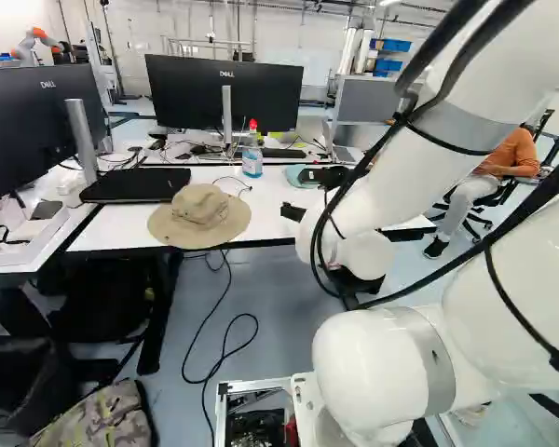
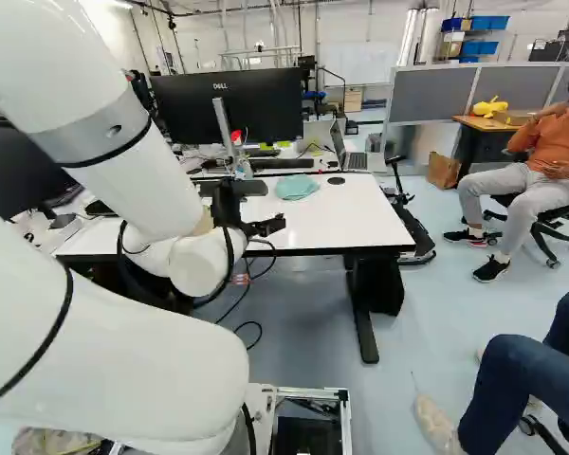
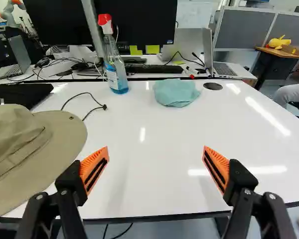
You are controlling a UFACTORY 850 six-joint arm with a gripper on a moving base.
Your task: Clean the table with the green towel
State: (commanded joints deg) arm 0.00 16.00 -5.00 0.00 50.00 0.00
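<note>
The towel (image 3: pixel 176 92) lies ahead of the spread, empty gripper (image 3: pixel 155 152), whose forward reach, if skewed, could topple the nearby bottle (image 3: pixel 115 64).

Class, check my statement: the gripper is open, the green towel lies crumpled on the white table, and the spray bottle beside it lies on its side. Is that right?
No: the spray bottle isn't on its side; it stands upright, as the wrist view shows. The rest holds: the gripper is open and the green towel lies crumpled on the white table.
</note>
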